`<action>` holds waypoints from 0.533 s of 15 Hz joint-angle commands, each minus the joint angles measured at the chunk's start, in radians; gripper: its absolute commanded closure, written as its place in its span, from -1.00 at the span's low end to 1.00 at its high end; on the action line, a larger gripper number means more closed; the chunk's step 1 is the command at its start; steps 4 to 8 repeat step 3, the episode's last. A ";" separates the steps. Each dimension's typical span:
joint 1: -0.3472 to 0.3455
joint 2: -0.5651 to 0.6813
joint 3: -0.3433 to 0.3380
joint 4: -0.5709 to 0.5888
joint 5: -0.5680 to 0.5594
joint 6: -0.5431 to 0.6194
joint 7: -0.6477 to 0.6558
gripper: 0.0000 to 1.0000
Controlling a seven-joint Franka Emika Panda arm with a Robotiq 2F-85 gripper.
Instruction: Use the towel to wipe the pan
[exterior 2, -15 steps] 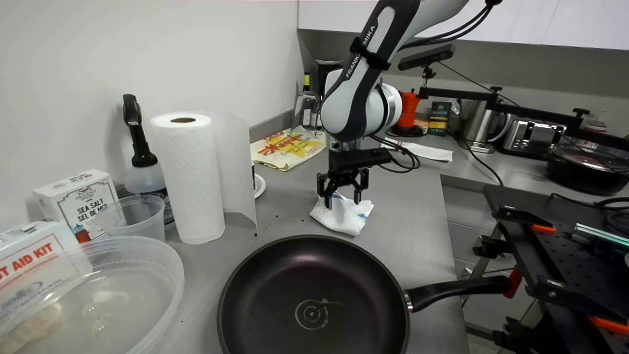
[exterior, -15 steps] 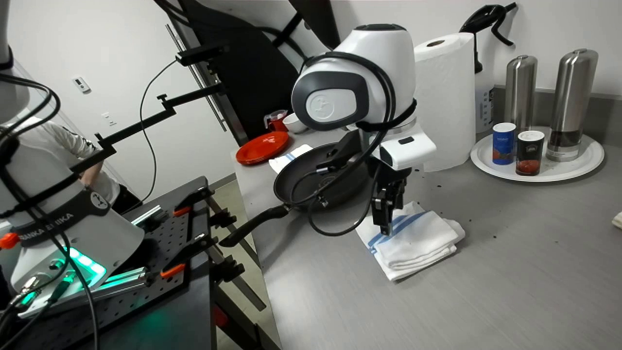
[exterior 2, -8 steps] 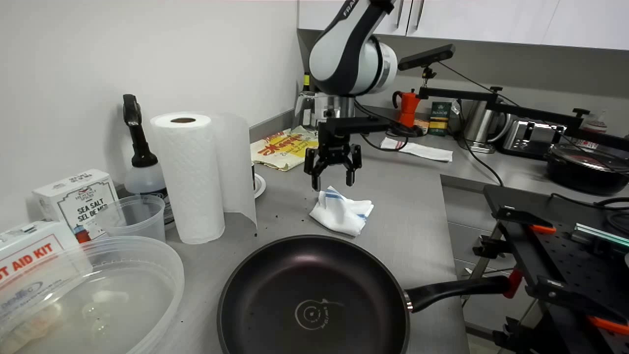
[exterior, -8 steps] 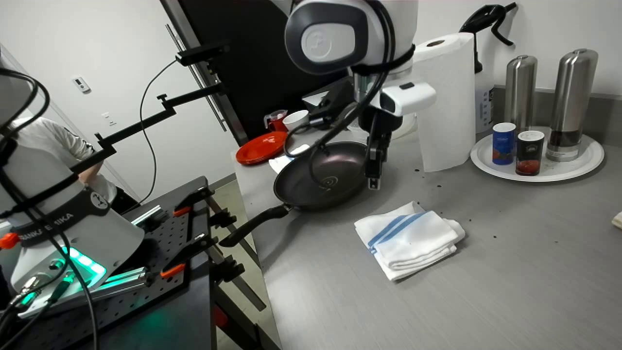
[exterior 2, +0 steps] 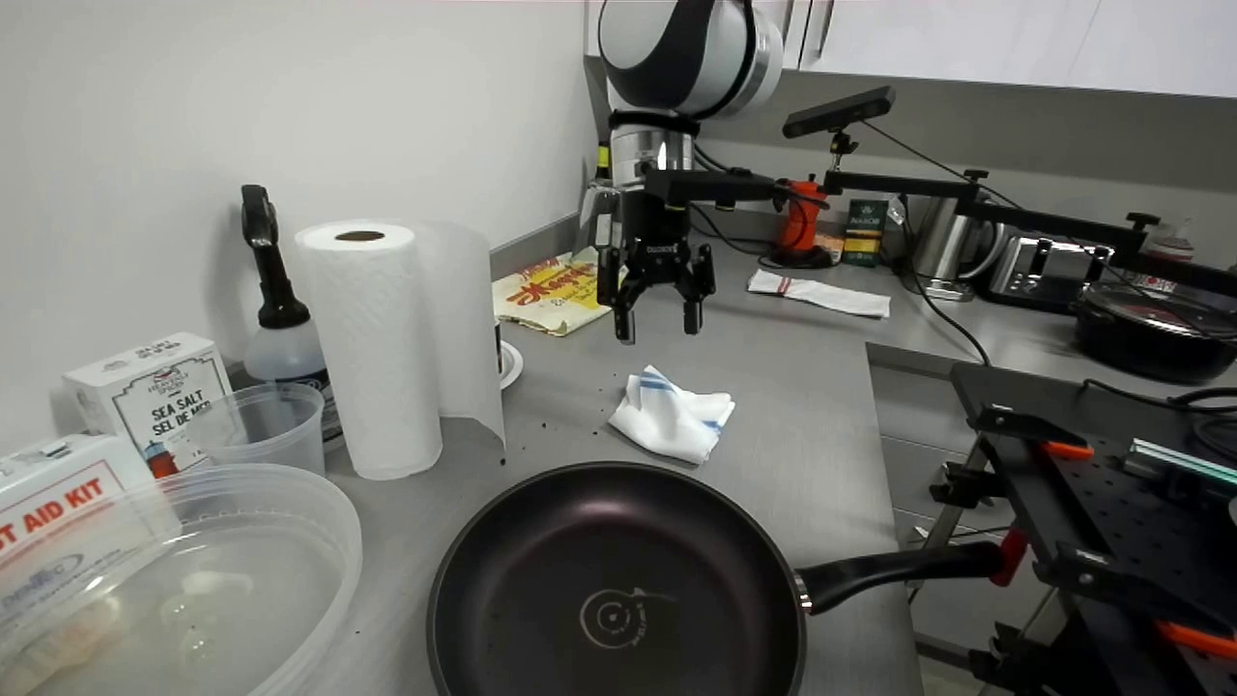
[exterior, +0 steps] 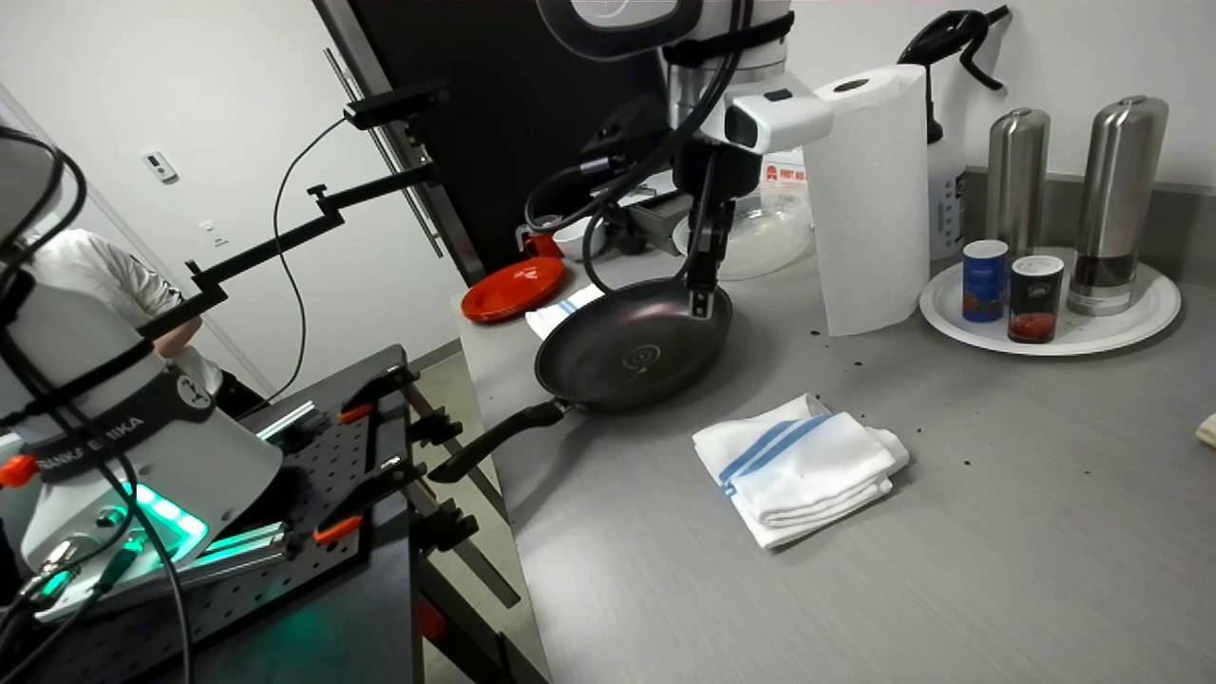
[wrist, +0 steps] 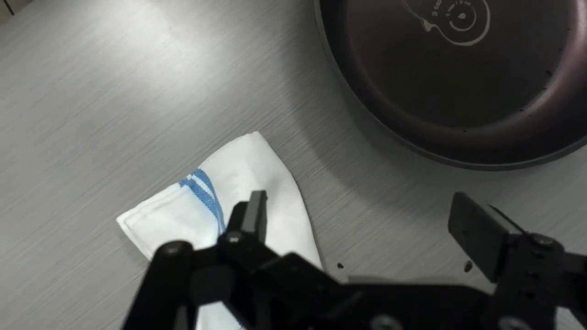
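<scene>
Pan (exterior 2: 618,580), one: black, on the counter (exterior 2: 821,425), near side in an exterior view, handle to the right. Towel (exterior 2: 674,420), one: folded, blue-striped, beyond the pan's far rim and apart from it. Paper towel roll (exterior 2: 372,358): upright, left of the towel. Clear plastic tub (exterior 2: 329,590): near left. Spray bottle (exterior 2: 282,353): beside the roll, partly hidden by it. In an exterior view, red dish (exterior: 513,290): far left, past the pan (a second striped cloth (exterior: 556,313) lies between); white plate (exterior: 1145,318): right, bearing two metal mills (exterior: 1121,204) and two small canisters (exterior: 1035,302). Gripper (exterior 2: 660,329): pointing down, raised clear of the counter, fingers spread apart; in the wrist view one finger (wrist: 257,215) stands before the towel, screening part of it.
</scene>
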 commanded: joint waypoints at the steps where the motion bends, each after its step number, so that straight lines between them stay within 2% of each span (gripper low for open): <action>1: 0.005 0.006 -0.008 0.003 0.005 -0.002 -0.003 -1.00; 8: 0.006 0.009 -0.008 0.003 0.005 -0.002 -0.003 -1.00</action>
